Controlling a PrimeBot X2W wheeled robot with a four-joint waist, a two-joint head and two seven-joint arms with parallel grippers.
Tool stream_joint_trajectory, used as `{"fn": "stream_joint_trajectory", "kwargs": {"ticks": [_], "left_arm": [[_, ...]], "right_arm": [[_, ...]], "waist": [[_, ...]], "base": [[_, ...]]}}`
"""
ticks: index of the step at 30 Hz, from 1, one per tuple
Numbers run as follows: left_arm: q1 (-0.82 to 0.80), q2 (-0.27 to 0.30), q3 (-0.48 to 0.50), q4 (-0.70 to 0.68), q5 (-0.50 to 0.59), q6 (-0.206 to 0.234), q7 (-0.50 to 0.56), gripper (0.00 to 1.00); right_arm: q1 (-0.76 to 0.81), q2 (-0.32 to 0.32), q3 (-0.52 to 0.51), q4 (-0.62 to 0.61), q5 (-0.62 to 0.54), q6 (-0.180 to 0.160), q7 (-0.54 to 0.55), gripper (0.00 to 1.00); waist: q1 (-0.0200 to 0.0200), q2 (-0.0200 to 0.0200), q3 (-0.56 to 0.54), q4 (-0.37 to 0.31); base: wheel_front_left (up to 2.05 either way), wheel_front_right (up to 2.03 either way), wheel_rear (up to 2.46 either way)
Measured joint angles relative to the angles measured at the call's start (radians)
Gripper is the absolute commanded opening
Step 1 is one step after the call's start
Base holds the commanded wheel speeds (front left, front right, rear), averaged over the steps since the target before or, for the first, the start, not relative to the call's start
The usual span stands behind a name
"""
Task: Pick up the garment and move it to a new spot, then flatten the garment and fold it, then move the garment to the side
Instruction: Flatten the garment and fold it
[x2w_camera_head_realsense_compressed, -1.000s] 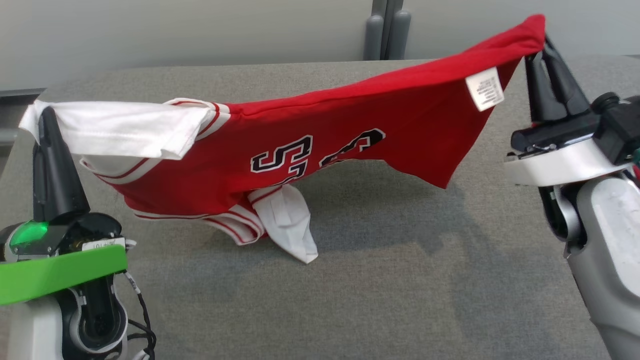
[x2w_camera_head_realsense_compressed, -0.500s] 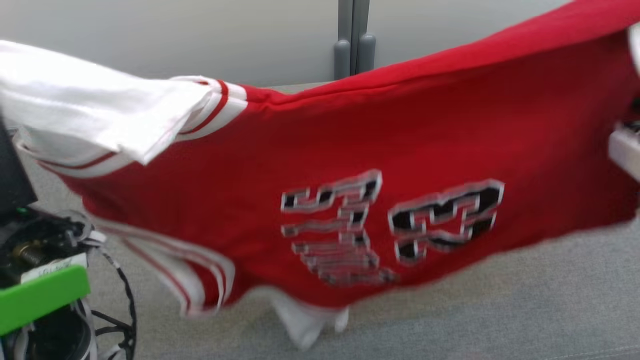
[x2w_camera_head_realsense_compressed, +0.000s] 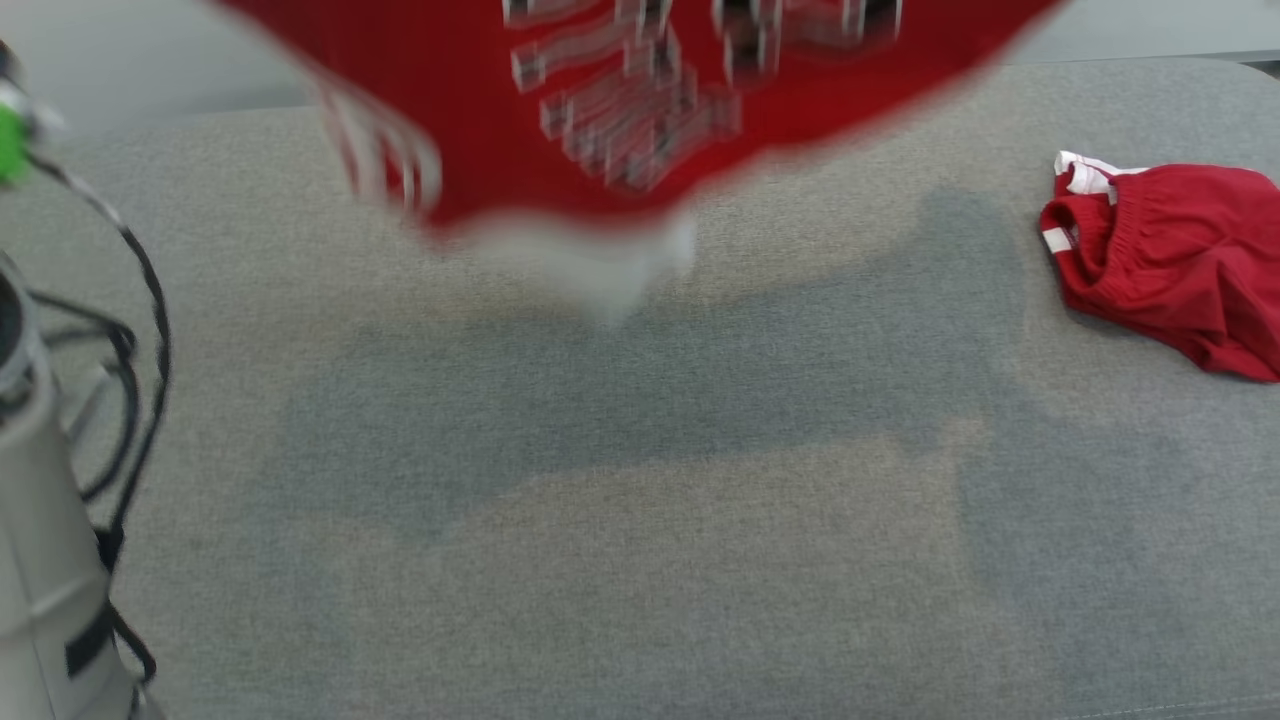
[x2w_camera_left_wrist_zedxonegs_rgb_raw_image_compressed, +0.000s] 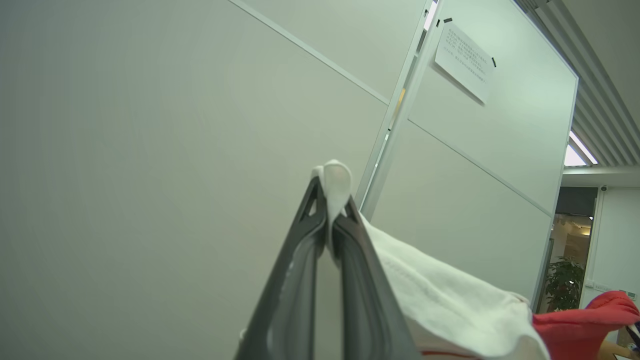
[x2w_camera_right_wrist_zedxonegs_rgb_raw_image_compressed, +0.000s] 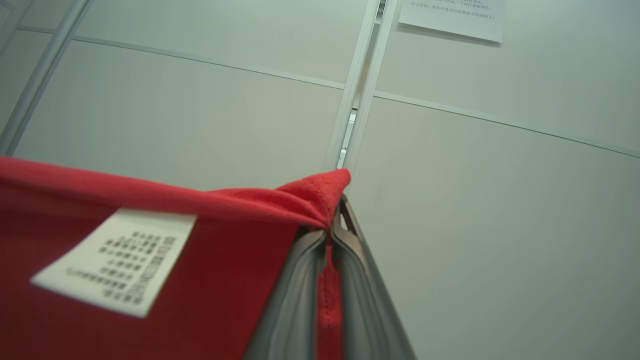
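Garment (x2w_camera_head_realsense_compressed: 470, 120) aloft | left hand (x2w_camera_left_wrist_zedxonegs_rgb_raw_image_compressed: 332, 200) clenched on white end | right hand (x2w_camera_right_wrist_zedxonegs_rgb_raw_image_compressed: 334, 222) clenched on red corner

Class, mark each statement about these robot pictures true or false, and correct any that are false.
The left gripper is clamped on white fabric of the jersey. True.
The right gripper is open and empty. False: it is shut on the jersey's red corner.
The jersey lies flat on the grey table. False: it hangs above it.
Red shorts lie on the table's right side. True.
A white care label shows beside the right gripper. True.
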Motion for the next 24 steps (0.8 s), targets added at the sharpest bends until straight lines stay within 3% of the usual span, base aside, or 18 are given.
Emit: {"fn": "stream_joint_trajectory", "kwargs": {"ticks": [2,6,14,18,24], "left_arm": [[-0.102,-0.007,0.018,-0.001,0.001,0.000,-0.007,0.00],[-0.102,-0.021,-0.002,0.050,-0.009,0.000,0.007,0.00],[0.296,-0.128,-0.085,0.226,-0.070,0.010,0.047,0.00],[0.454,-0.134,-0.121,0.323,-0.080,0.012,0.033,0.00],[0.498,-0.132,-0.120,0.379,-0.121,0.012,-0.041,0.00]], "right_arm": [[-0.087,-0.001,-0.025,0.024,-0.005,-0.015,0.000,0.00],[-0.044,-0.021,0.011,0.144,-0.010,0.002,0.034,0.00],[0.271,-0.023,0.094,0.378,0.004,0.045,0.101,0.00],[0.400,0.006,0.113,0.459,0.037,0.052,0.099,0.00],[0.432,0.050,0.125,0.487,0.055,0.057,0.016,0.00]], "waist": [[0.0000,0.0000,0.004,0.010],[0.0000,0.0000,0.003,0.032],[0.0000,0.0000,0.039,0.058],[0.0000,0.0000,0.068,0.070],[0.0000,0.0000,0.091,0.081]], "base": [[0.00,0.00,0.00],[0.00,0.00,0.00],[0.00,0.00,0.00],[0.00,0.00,0.00],[0.00,0.00,0.00]]}}
